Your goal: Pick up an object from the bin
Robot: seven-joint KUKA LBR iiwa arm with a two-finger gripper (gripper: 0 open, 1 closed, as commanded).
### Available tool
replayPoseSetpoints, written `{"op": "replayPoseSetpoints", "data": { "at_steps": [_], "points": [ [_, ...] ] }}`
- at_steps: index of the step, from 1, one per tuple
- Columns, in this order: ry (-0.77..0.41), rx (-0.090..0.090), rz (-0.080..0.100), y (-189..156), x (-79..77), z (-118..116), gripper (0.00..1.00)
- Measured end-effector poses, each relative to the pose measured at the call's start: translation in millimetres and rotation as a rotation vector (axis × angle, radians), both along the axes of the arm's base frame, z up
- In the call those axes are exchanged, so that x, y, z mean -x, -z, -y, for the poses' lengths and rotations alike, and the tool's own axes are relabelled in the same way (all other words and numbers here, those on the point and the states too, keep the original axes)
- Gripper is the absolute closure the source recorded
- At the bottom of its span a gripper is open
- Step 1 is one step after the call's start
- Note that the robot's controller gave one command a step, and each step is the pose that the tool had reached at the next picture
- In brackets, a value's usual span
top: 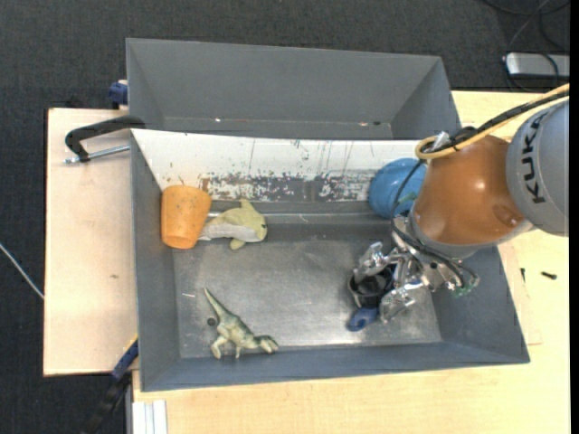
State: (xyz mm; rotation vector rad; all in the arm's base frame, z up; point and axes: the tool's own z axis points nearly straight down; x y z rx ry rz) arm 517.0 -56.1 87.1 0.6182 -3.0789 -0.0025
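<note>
Tool [391, 297] beside small blue piece [359, 320]

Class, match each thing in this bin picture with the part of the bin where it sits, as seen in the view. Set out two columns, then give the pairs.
Things:
1. orange cup
2. toy dinosaur
3. blue ball
4. pincer

Places:
A. lower right
B. upper left
C. lower left
D. upper right

Pairs: 1-B, 2-C, 3-D, 4-A
</note>
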Motion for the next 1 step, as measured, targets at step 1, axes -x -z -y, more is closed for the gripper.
{"op": "replayPoseSetpoints", "data": {
  "at_steps": [1],
  "points": [
    [-0.197,0.005,0.015,-137.0,-15.4,48.9,1.00]
  ]
}}
